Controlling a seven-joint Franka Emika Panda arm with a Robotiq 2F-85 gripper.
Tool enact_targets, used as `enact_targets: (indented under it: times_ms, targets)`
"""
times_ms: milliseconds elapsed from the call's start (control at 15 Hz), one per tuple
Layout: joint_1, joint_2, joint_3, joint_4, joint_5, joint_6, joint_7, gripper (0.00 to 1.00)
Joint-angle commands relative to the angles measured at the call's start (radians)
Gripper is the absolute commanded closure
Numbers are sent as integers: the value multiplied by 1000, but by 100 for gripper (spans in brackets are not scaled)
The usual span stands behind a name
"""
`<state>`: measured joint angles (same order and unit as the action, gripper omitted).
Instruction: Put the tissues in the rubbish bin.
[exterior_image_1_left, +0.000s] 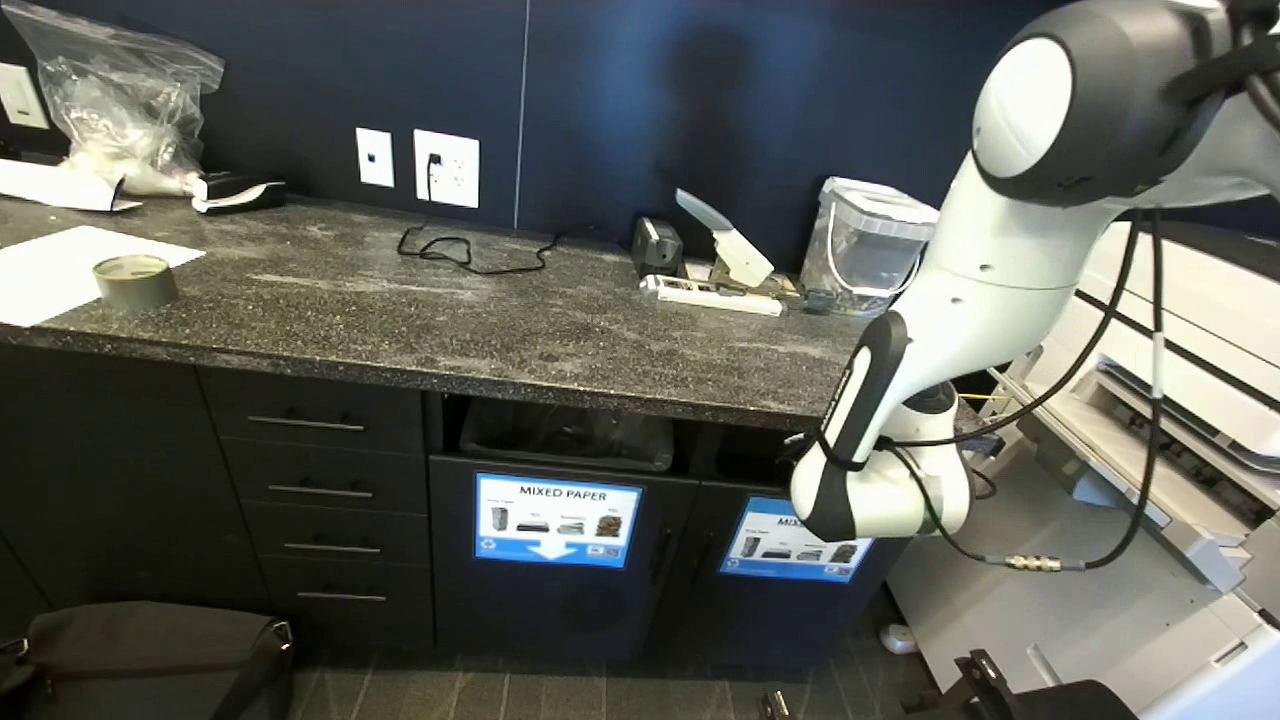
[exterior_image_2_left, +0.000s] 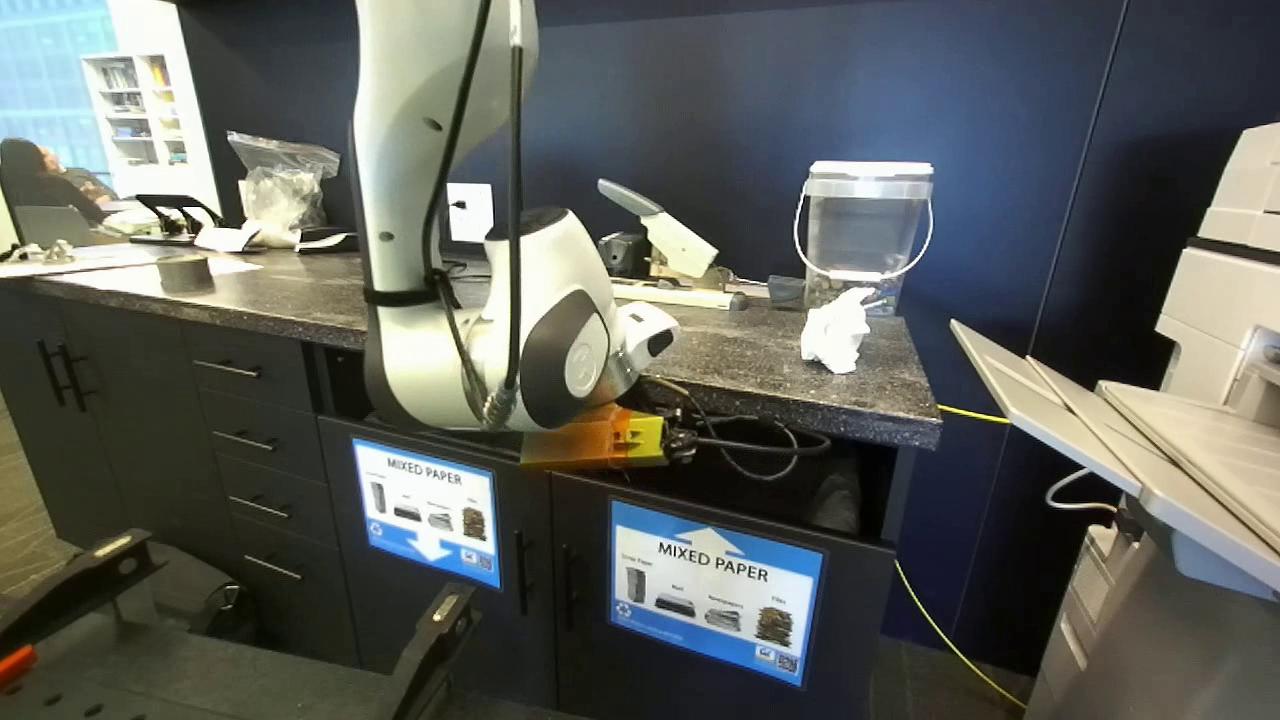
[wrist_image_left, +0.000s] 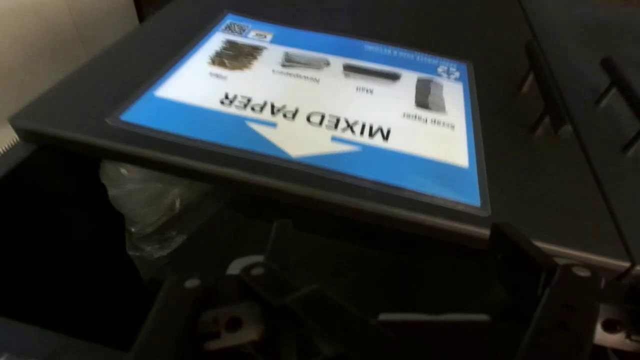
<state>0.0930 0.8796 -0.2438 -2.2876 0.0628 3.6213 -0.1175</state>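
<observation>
One crumpled white tissue (exterior_image_2_left: 836, 332) sits on the countertop near its right end, in front of the pale bucket, in an exterior view. The arm hides that spot in another view. No other tissue shows. The rubbish bin (exterior_image_2_left: 850, 620) is the dark cabinet compartment with a blue and white MIXED PAPER label; it also shows in an exterior view (exterior_image_1_left: 795, 545) and, upside down, in the wrist view (wrist_image_left: 320, 115). My gripper (wrist_image_left: 395, 245) is at the bin's slot under the counter edge. Its fingers are apart with nothing seen between them. The slot's inside is very dark.
The counter overhang (exterior_image_2_left: 800, 395) lies just above the gripper. Clear crumpled plastic (wrist_image_left: 155, 205) hangs inside the slot. A bucket (exterior_image_2_left: 868, 235) and a large stapler (exterior_image_2_left: 665, 230) stand on the counter. A second labelled compartment (exterior_image_1_left: 558, 520) is alongside. A printer (exterior_image_1_left: 1130, 520) stands beside the cabinet.
</observation>
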Motion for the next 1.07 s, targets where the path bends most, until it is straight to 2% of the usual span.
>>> enact_targets:
  times_ms: [0,200,267,467,600,667,800,1000]
  targets:
    - [63,-241,-69,-207,-1,-169,-73,0]
    - [124,-393,-163,-259,-10,-323,-105,0]
    - [164,-429,-212,-253,-7,-379,-105,0]
    - [287,-470,-371,-170,-61,-556,-38,0]
    - [310,-473,-429,-81,-154,-670,46,0]
    - [300,-473,-429,-39,-197,-715,91,0]
    - [237,-456,-386,60,-242,-794,174,0]
    - [123,-420,-296,182,-240,-864,255,0]
